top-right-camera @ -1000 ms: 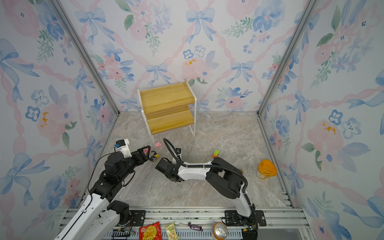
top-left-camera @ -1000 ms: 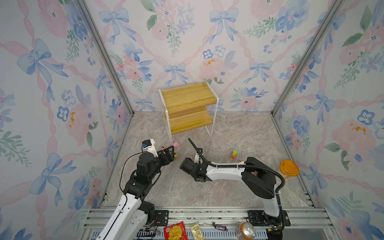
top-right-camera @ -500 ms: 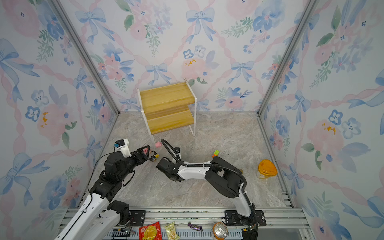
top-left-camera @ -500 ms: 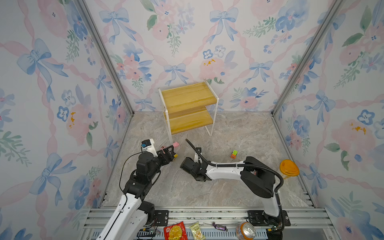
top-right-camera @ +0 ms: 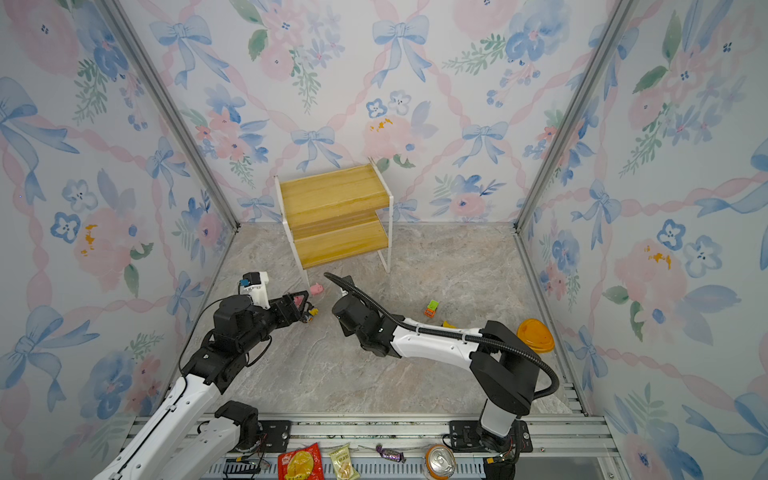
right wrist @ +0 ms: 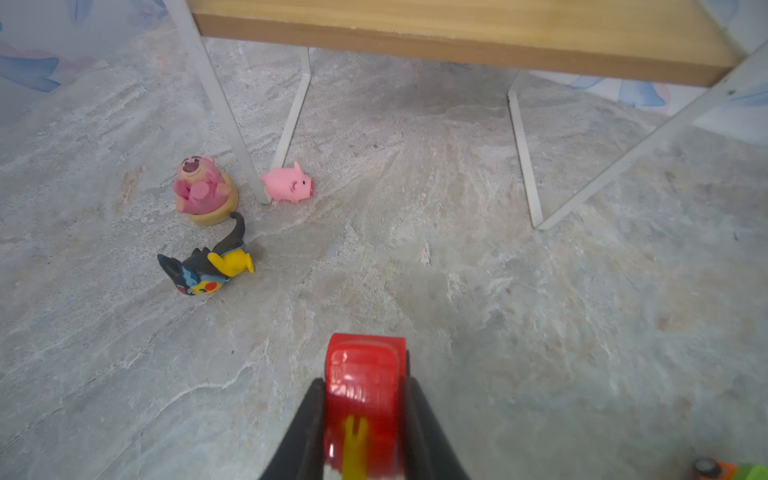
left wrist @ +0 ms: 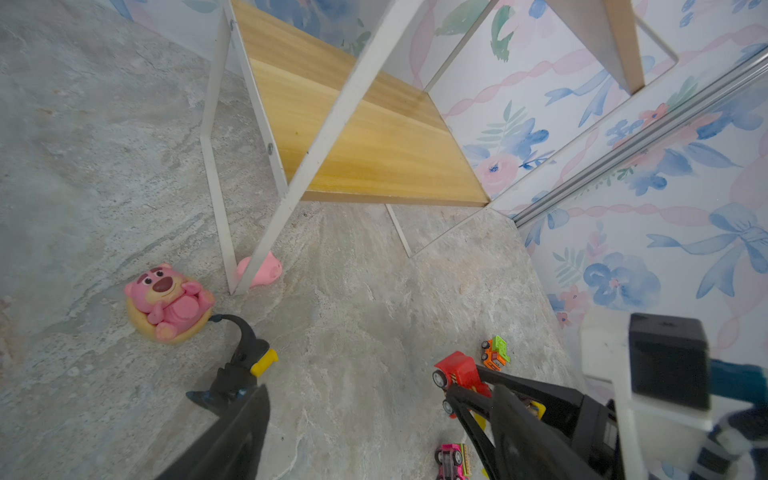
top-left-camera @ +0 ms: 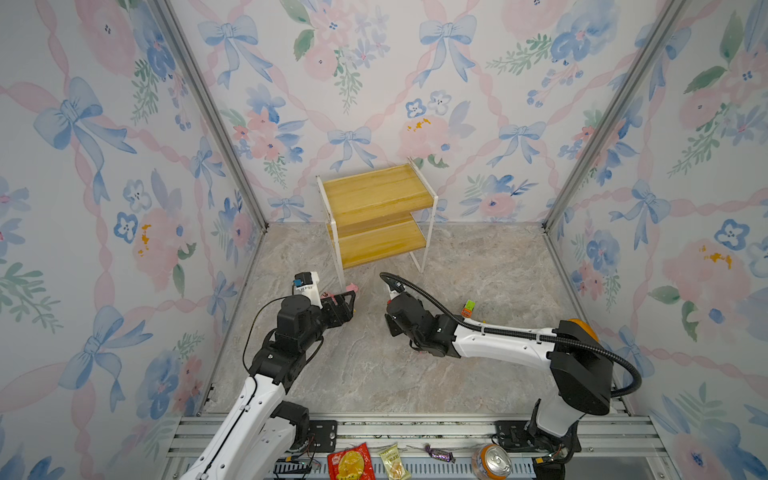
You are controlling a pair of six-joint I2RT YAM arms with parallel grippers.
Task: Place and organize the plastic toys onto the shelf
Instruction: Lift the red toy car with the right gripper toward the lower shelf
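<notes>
The right end effector [right wrist: 363, 386] is gripping the red car [right wrist: 361, 365] near the shelf [top-left-camera: 374, 195], which is sitting empty. The left end effector [left wrist: 353, 395] is hanging open. The pig [right wrist: 289, 185] and black-yellow figure [right wrist: 208, 266] are lying on the counter [top-left-camera: 374, 374], awaiting placement.

I have the shelf [top-left-camera: 376, 195] at the counter's [top-left-camera: 374, 382] back. The pig [right wrist: 287, 183] touches its front left leg from the right; the bear [right wrist: 202, 189] sits just left of that leg, the figure [right wrist: 208, 266] just before the bear. A car [right wrist: 359, 370] sits in my right gripper [right wrist: 362, 384], the truck [top-left-camera: 468, 308] right of it.
</notes>
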